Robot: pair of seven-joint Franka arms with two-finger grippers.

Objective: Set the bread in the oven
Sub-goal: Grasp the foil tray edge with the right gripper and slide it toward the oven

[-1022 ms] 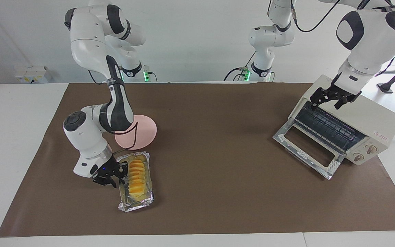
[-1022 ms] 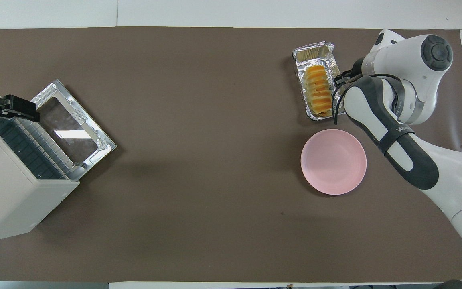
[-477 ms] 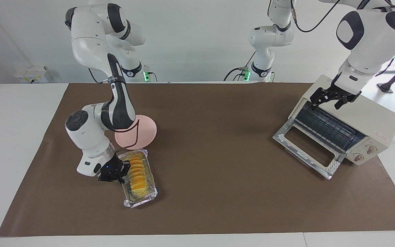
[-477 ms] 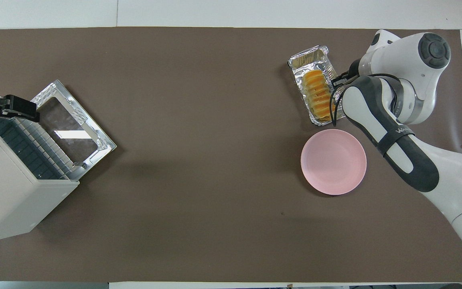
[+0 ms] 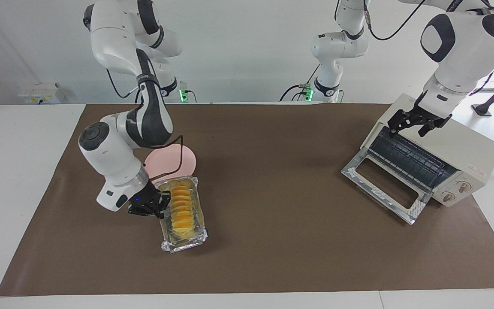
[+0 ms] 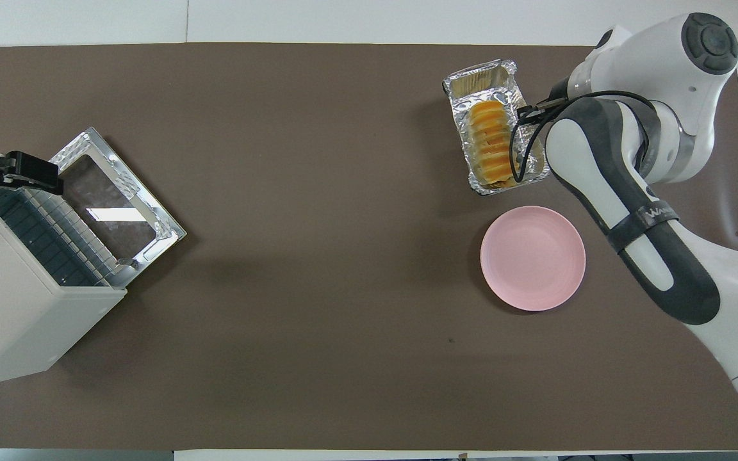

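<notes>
One bread (image 5: 181, 206) loaf lies in the foil tray (image 5: 185, 245) (ridged, yellow-orange, lengthwise along the tray), toward the right arm's end of the table and toward the edge away from the robots. Right gripper (image 5: 158, 207) is clenched on the tray's long rim, the side facing the right arm's end; the tray looks slightly lifted off the brown mat (image 5: 272, 240). Pink plate (image 6: 532, 258) sits just beside the tray, nearer the robots. Oven (image 5: 453, 159) stands at the left arm's end, door (image 5: 383, 189) dropped open. Left gripper (image 5: 413, 124) hovers over the oven's top front edge, fingers spread.
</notes>
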